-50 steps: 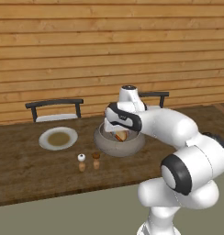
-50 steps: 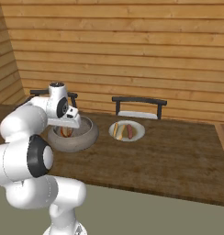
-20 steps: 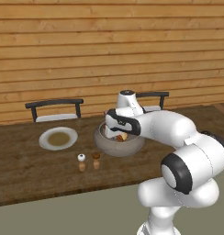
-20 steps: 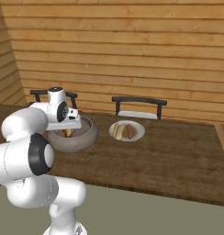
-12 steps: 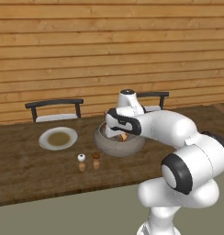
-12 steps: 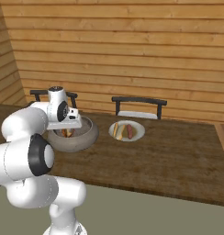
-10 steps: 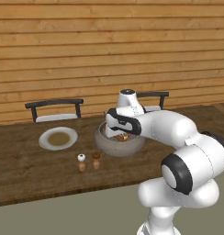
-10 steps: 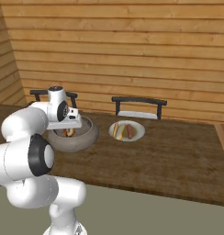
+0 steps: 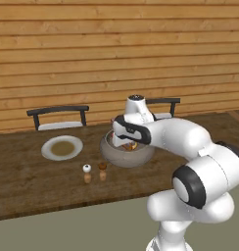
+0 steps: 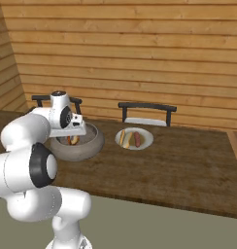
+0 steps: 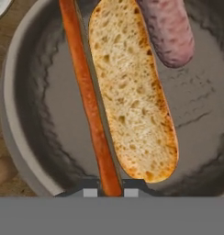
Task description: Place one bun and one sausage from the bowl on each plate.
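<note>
Fingers (image 11: 110, 192) pinched on bun (image 11: 132, 92) half inside bowl (image 11: 22, 137). Step: bun pickup. Next: lift straight up, carry to plate (image 9: 62, 147).

**Our robot's body: glossy white shells, dark joint rings**

We see a smooth, glossy white jointed arm (image 9: 190, 147) built of fat, rounded segments, with no cables, screws or markings we can make out. Round white joint caps (image 9: 189, 185) sit on the sides of its elbows, ringed in black. A small white dome with a dark top (image 9: 135, 97) crowns the wrist, and a black band (image 9: 131, 128) wraps the hand below it. A white pedestal base (image 10: 67, 233) bulges underneath.
</note>
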Motion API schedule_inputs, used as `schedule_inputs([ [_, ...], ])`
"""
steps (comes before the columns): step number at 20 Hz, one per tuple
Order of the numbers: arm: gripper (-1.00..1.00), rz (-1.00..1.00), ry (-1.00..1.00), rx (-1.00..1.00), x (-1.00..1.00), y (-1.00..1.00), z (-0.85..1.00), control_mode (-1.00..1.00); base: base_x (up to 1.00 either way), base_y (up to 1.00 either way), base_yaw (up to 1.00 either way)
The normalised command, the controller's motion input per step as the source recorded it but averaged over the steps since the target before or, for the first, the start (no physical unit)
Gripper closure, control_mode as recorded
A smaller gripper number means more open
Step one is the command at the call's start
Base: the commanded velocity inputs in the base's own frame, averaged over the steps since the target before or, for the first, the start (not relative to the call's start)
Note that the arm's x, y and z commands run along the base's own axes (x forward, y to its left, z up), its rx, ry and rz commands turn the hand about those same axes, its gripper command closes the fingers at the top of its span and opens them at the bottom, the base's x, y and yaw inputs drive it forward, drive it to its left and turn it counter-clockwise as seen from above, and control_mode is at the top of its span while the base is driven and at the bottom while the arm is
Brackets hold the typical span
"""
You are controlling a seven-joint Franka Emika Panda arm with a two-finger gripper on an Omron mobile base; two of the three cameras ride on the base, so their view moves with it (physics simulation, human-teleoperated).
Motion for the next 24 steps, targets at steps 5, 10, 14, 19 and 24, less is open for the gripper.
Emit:
schedule_inputs([
  [5,1.00,0.00,-0.08,0.00,-0.66,0.00,0.57,-1.00,0.00,0.00,0.00],
  [10,1.00,-0.01,-0.03,0.00,-0.38,0.01,0.86,-1.00,0.00,0.00,0.00],
  [14,1.00,0.00,-0.01,0.03,-0.29,0.32,0.60,-1.00,0.00,0.00,0.00],
  [19,1.00,-0.02,0.00,0.08,-0.29,0.52,0.48,-1.00,0.00,0.00,0.00],
  [24,1.00,-0.02,0.00,0.09,-0.06,0.48,0.28,-1.00,0.00,0.00,0.00],
])
